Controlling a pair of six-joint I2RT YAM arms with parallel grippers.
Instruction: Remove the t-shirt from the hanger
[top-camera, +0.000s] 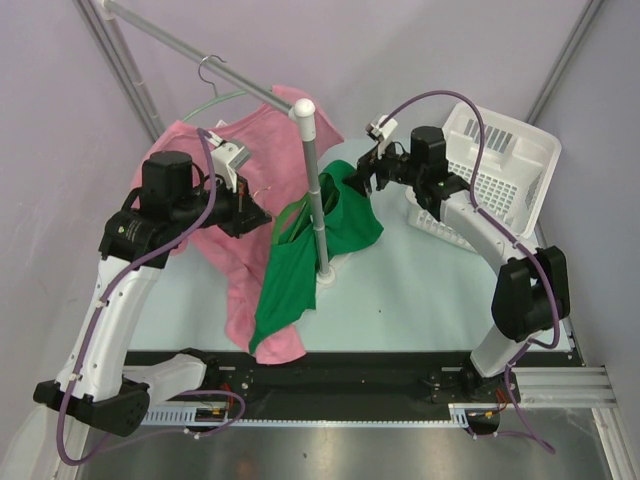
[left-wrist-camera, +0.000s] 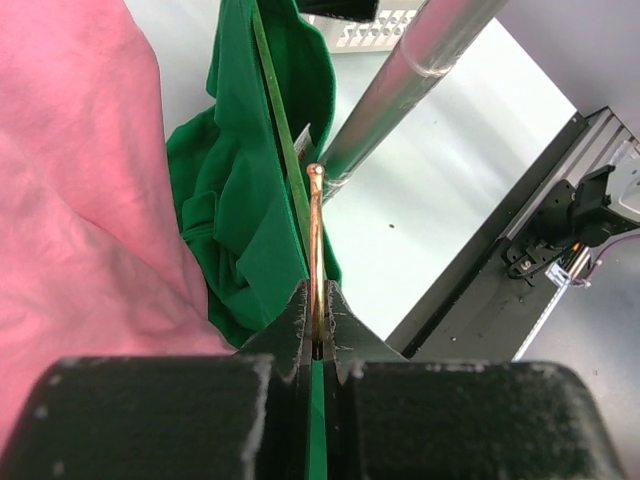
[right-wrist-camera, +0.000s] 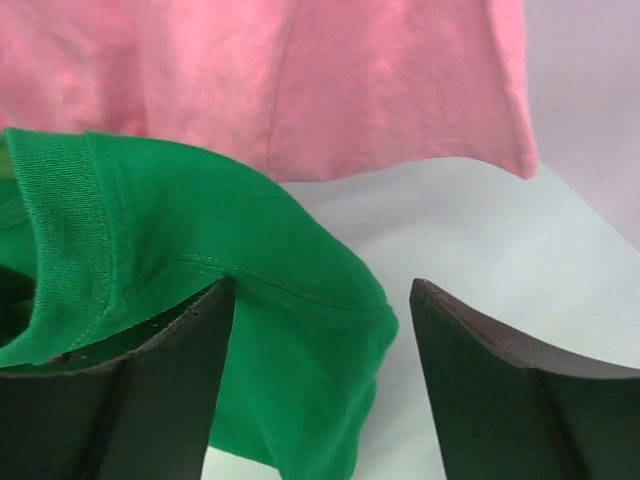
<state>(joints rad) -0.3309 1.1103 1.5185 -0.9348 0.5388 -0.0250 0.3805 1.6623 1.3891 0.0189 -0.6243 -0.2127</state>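
A green t-shirt (top-camera: 300, 262) hangs on a green hanger (left-wrist-camera: 281, 130) beside the rack's upright pole (top-camera: 315, 190). My left gripper (top-camera: 255, 212) is shut on the hanger's brass wire hook (left-wrist-camera: 316, 235), which stands up between the closed jaws of the left gripper (left-wrist-camera: 318, 300). From the right, my right gripper (top-camera: 362, 178) is at the shirt's shoulder. In the right wrist view that gripper (right-wrist-camera: 322, 300) is open, and a fold of the green t-shirt (right-wrist-camera: 220, 240) drapes over its left finger (right-wrist-camera: 150, 400) into the gap, clear of the right finger (right-wrist-camera: 500, 400).
A pink t-shirt (top-camera: 225, 250) hangs on a pale hanger (top-camera: 215, 100) from the slanted rail, just left of the green one. The pole's round base (top-camera: 326, 272) sits on the table. A white laundry basket (top-camera: 510, 160) stands at the back right.
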